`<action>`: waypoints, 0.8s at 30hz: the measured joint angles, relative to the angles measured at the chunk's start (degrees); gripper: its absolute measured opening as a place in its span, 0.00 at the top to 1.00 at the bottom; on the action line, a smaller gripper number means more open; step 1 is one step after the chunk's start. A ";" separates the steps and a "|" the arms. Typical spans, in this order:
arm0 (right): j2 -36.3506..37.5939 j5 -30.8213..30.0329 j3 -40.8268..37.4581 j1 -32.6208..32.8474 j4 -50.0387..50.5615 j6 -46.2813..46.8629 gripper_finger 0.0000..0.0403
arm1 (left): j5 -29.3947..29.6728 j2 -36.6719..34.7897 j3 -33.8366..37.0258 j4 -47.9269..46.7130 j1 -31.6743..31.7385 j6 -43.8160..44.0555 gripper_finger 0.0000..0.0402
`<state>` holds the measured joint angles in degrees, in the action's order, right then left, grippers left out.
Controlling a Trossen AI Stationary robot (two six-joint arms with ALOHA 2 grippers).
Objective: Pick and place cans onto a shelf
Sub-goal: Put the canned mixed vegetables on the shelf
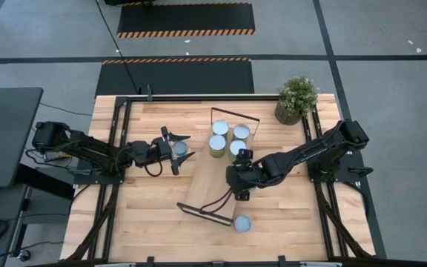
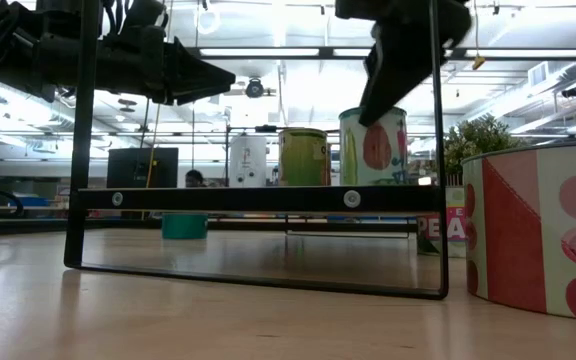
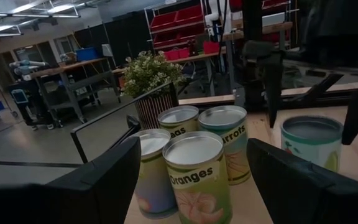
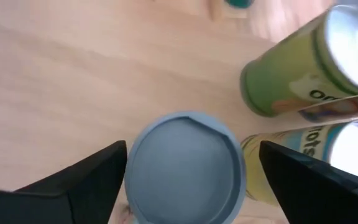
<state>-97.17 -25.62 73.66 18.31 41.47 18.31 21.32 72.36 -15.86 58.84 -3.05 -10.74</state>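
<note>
The shelf (image 1: 213,182) lies slantwise mid-table, resting on its black wire end frames (image 2: 258,198). Several cans (image 1: 217,144) stand upright on its far end. My right gripper (image 1: 243,157) points down over the nearest of them (image 4: 184,168), open, one finger on each side of its top; I see no touch. That can also shows in the left wrist view (image 3: 311,138). My left gripper (image 1: 184,150) is open, held high and level (image 2: 208,78), above a teal can (image 1: 181,148) standing on the table. Another can (image 1: 242,223) stands on the table by the shelf's near end.
A potted plant (image 1: 296,99) stands at the table's far right corner. The shelf's wire frame (image 1: 236,115) rises behind the cans. Bare tabletop (image 1: 147,215) lies left of the shelf toward the near edge.
</note>
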 joint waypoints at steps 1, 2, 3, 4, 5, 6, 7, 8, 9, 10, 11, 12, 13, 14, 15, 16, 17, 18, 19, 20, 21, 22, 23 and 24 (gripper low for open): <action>0.00 -0.18 0.12 -0.03 -0.01 1.10 0.07 | 0.00 0.00 0.00 -0.09 0.00 0.00 0.26; 0.00 -0.19 0.16 -0.18 -0.14 1.88 0.08 | 0.00 0.00 0.00 -0.26 0.00 0.00 0.26; 0.00 -0.18 0.25 -0.33 -0.28 2.66 0.08 | 0.00 0.00 0.00 -0.48 0.00 0.00 0.26; 0.00 -0.22 0.47 -0.40 -0.18 3.06 0.08 | 0.00 0.00 0.00 -0.60 0.00 -0.02 0.26; 0.00 -0.27 0.94 -0.42 0.34 3.26 0.08 | 0.00 0.00 0.00 -0.63 0.00 -0.02 0.26; 0.00 -0.29 1.55 -0.40 0.86 3.21 0.08 | 0.00 0.00 0.00 -0.73 0.00 -0.02 0.26; 0.00 -0.27 2.16 -0.28 1.01 2.75 0.08 | 0.00 0.00 0.00 -0.88 0.00 0.00 0.26; 0.00 -0.34 2.72 -0.01 1.10 2.45 0.08 | 0.00 0.00 0.00 -0.96 0.00 -0.02 0.26; 0.00 -0.52 3.35 0.25 1.79 2.27 0.08 | 0.00 0.00 0.00 -0.93 0.00 -0.04 0.26; 0.00 -1.20 3.90 0.58 2.51 2.29 0.08 | 0.00 0.00 0.00 -0.93 0.00 -0.04 0.26; 0.00 -2.08 4.36 0.92 3.04 2.54 0.08 | 0.00 0.00 0.00 -0.96 0.00 -0.02 0.26; 0.05 -2.98 4.51 1.30 3.66 3.10 0.08 | 0.00 0.00 0.00 -0.98 0.00 -0.02 0.26; 0.07 -3.86 4.55 1.68 5.05 4.01 0.08 | 0.00 0.00 0.00 -1.00 0.00 -0.02 0.26; 0.07 -4.45 4.55 2.08 6.81 4.82 0.08 | 0.00 0.00 0.00 -1.21 0.00 -0.02 0.26; 0.07 -4.70 4.55 2.55 8.75 5.70 0.08 | 0.00 0.00 0.00 -1.46 0.00 -0.01 0.26; 0.07 -4.84 4.55 3.14 10.44 6.74 0.08 | 0.00 0.00 0.00 -1.78 0.00 0.00 0.26; 0.12 -5.04 4.55 3.88 11.76 7.80 0.09 | 0.00 0.00 0.00 -1.87 0.00 0.00 0.26; 0.30 -5.26 4.55 4.70 12.99 8.92 0.09 | 0.00 0.00 0.00 -1.85 0.00 0.00 0.26; 0.56 -5.74 4.53 5.61 14.19 9.91 0.09 | 0.00 0.00 0.00 -1.81 0.00 0.02 0.26; 0.78 -6.61 4.50 6.58 14.76 10.70 0.09 | 0.00 0.00 0.00 -1.83 0.00 0.00 0.26; 1.11 -7.79 4.49 7.55 14.61 11.43 0.09 | 0.00 0.00 0.00 -1.83 0.00 0.01 0.26; 1.58 -9.31 4.49 8.47 14.68 11.98 0.09 | 0.00 0.00 0.00 -1.81 0.00 0.02 0.26; 2.07 -10.89 4.49 9.23 14.78 12.48 0.09 | 0.00 0.00 0.00 -1.78 0.00 0.01 0.26; 2.49 -12.62 4.49 9.83 14.71 12.85 0.09 | 0.00 0.00 0.00 -1.79 0.00 0.00 0.26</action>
<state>-94.67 -38.24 78.15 28.13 56.18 31.16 21.32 72.36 -15.86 57.06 -3.05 -10.74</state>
